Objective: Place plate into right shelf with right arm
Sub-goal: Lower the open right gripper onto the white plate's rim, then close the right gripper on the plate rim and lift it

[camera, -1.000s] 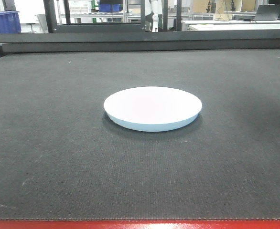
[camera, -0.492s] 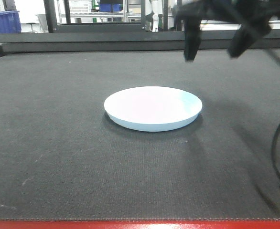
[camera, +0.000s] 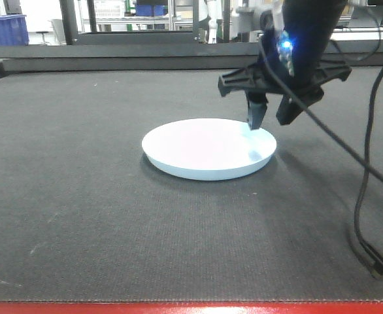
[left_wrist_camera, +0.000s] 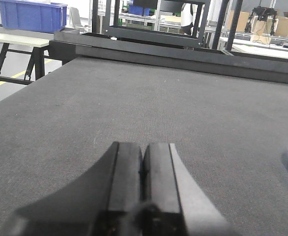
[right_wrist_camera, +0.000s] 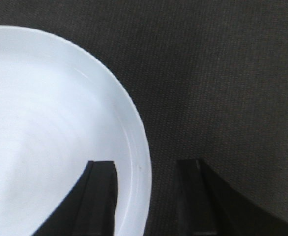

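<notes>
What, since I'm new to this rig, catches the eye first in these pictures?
The white plate lying mid-mat stands out most against the dark surface. Next comes the right tool, open and marked by a small blue light, straddling the plate's right rim from above. The left tool is shut, raised above the mat well to the plate's left.

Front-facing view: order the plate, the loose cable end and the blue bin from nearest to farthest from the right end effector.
1. plate: right under the open right end effector, whose fingers straddle its right rim.
2. cable end: lower right, on the mat toward the camera.
3. blue bin: far left background, beyond the table.
</notes>
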Controlling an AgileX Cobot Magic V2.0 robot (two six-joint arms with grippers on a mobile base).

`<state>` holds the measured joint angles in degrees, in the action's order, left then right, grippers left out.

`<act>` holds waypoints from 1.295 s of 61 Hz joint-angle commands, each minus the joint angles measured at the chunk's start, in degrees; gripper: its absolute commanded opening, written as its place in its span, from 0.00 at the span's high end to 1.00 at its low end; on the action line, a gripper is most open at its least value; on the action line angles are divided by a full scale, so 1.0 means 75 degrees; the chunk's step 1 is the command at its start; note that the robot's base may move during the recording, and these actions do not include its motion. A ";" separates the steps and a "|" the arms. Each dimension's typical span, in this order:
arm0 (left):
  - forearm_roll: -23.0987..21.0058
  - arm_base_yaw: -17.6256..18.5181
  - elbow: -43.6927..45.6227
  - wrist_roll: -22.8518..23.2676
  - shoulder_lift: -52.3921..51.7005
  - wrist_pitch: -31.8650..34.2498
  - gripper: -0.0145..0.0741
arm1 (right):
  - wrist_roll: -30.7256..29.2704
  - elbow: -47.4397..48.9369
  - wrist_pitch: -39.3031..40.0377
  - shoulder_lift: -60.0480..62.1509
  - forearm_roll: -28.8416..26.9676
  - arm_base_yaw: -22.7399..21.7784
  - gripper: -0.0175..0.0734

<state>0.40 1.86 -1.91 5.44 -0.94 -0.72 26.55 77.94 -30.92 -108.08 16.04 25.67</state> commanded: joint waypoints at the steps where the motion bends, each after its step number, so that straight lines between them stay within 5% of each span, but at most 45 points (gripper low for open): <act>1: 0.0001 0.0052 -0.0051 0.0045 -0.0089 0.0679 0.89 | 0.0007 0.0277 0.0476 0.0275 0.0259 -0.0008 0.39; 19: 0.0001 0.0052 -0.0051 0.0045 -0.0089 0.0679 0.89 | 0.0007 0.0269 0.0574 -0.0146 0.0326 -0.0015 0.41; 31: 0.0001 0.0052 -0.0051 0.0045 -0.0089 0.0679 0.89 | 0.0007 0.0269 0.0566 -0.0229 0.0326 -0.0015 0.77; 59: 0.0001 0.0052 -0.0051 0.0045 -0.0089 0.0679 0.89 | 0.0013 0.0156 0.0642 0.0898 0.0326 -0.0015 0.74; 79: 0.0001 0.0052 -0.0051 0.0045 -0.0089 0.0679 0.89 | 0.0007 -0.1638 0.1524 0.3252 0.0330 -0.0135 0.74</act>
<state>0.40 1.86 -1.91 5.44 -0.94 -0.72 27.00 67.56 -24.58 -90.43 17.26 25.33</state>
